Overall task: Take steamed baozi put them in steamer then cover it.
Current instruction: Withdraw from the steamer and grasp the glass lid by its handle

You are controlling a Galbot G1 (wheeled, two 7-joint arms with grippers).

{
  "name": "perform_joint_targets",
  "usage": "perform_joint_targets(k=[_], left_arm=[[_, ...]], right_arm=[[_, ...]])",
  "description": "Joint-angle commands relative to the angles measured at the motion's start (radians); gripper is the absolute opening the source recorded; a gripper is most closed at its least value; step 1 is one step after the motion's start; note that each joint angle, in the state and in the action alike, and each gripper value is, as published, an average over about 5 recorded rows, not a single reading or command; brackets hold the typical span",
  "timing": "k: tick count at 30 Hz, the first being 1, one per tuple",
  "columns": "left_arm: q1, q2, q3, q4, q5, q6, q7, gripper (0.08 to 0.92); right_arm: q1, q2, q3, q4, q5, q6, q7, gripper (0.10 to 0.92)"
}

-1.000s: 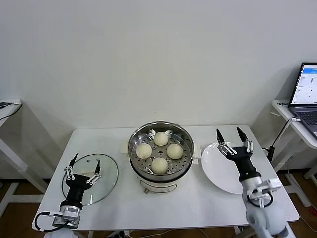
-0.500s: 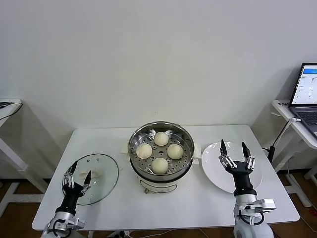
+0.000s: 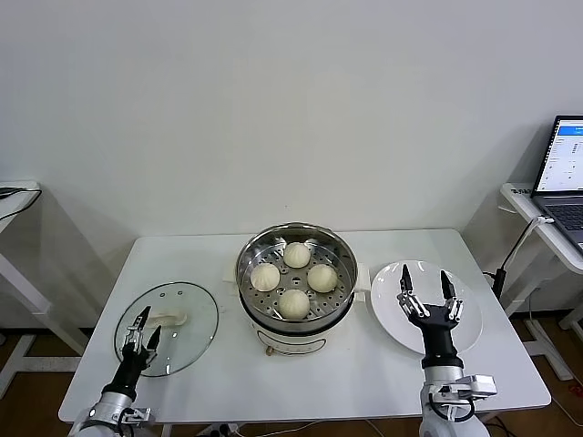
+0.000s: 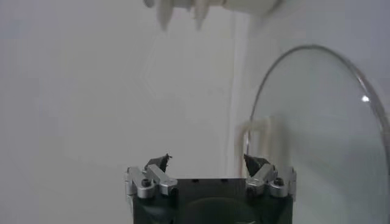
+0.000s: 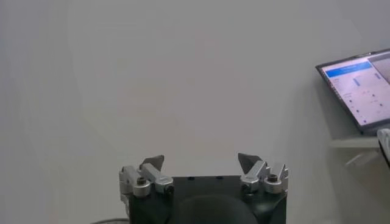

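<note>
Four steamed baozi [image 3: 293, 277] sat in the steamer [image 3: 339, 256]; the cover [image 3: 187, 317] lay alongside on the bench [image 3: 364, 373]. Both the left gripper [image 3: 139, 330] and right gripper [image 3: 426, 293] seemed spread, empty.

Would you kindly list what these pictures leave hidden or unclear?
- Round steel steamer: head view, its wall hides the inside below the tray.
- Four cream-white baozi: head view, too small to show pleats.
- Clear glass lid: left wrist view, cut by the edge.
- Laptop: right wrist view, text too small.
</note>
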Motion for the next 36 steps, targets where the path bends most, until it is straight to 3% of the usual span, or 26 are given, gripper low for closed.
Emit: perform_joint_targets(k=[1, 28, 31, 36], left_arm=[[-0.063, 0.001, 0.0, 0.076, 0.116, 0.018, -0.034, 0.823], [-0.201, -0.04, 0.044, 0.164, 0.14, 0.073, -0.034, 0.822], [-0.207, -0.04, 0.043, 0.183, 0.148, 0.079, -0.039, 0.8], [-0.206, -0.039, 0.042, 0.195, 0.159, 0.087, -0.043, 0.67]], right_arm=[[-0.006, 0.013, -0.004, -0.003, -0.009, 0.008, 0.004, 0.823], [-0.003, 0.012, -0.022, -0.049, -0.04, 0.038, -0.002, 0.823], [-0.002, 0.012, -0.022, -0.051, -0.042, 0.04, -0.002, 0.823], [0.0, 0.013, -0.024, -0.06, -0.046, 0.045, -0.002, 0.823]])
